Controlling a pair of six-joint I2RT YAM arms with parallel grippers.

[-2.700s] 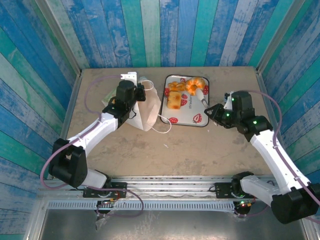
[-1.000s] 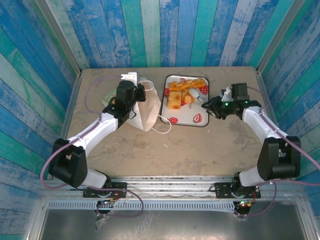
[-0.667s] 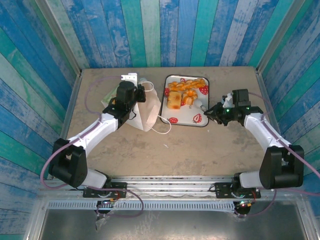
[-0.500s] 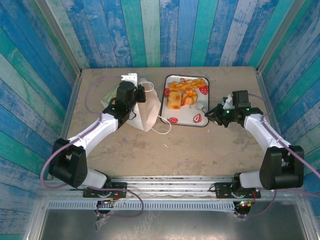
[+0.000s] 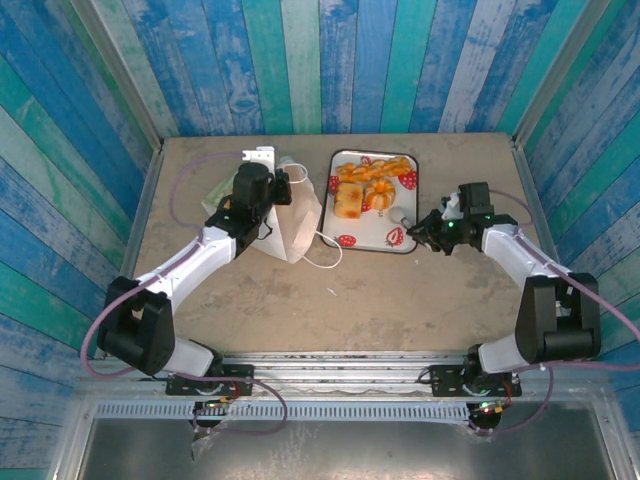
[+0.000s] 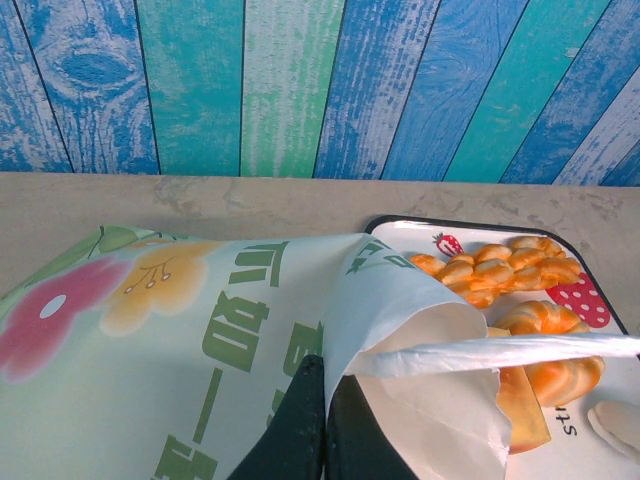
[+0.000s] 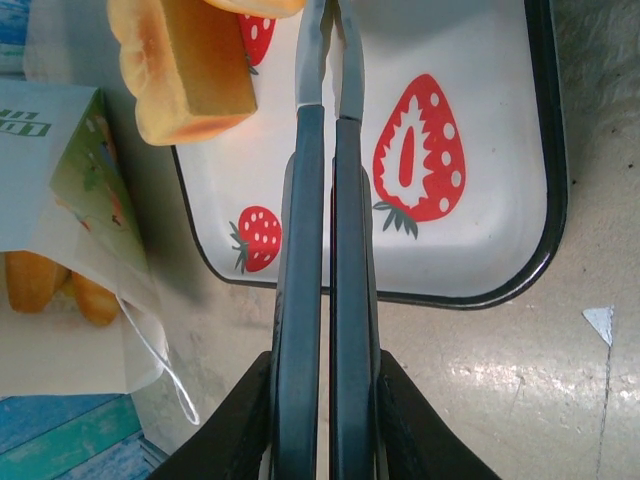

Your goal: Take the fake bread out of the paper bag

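Observation:
The white paper bag (image 5: 298,225) lies on its side left of the strawberry tray (image 5: 370,228). My left gripper (image 5: 282,190) is shut on the bag's upper paper edge (image 6: 345,330), holding the mouth up; its dark fingertips (image 6: 310,400) pinch the sheet. Several golden pieces of fake bread (image 5: 365,183) rest on the tray: twisted rolls (image 6: 495,272) and a square toast (image 7: 185,70). Two orange rolls (image 7: 35,280) show at the bag (image 7: 60,170), under its paper. My right gripper (image 5: 415,218) hovers over the tray's near right corner, nearly shut and holding nothing (image 7: 328,40).
The tray's black rim (image 7: 555,180) sits close under my right fingers. A white cord handle (image 5: 325,252) trails from the bag onto the bare tabletop. Blue-green plank walls close in the back and both sides.
My right gripper has closed slightly and has come down lower toward the tray. The left arm and the bag have not moved.

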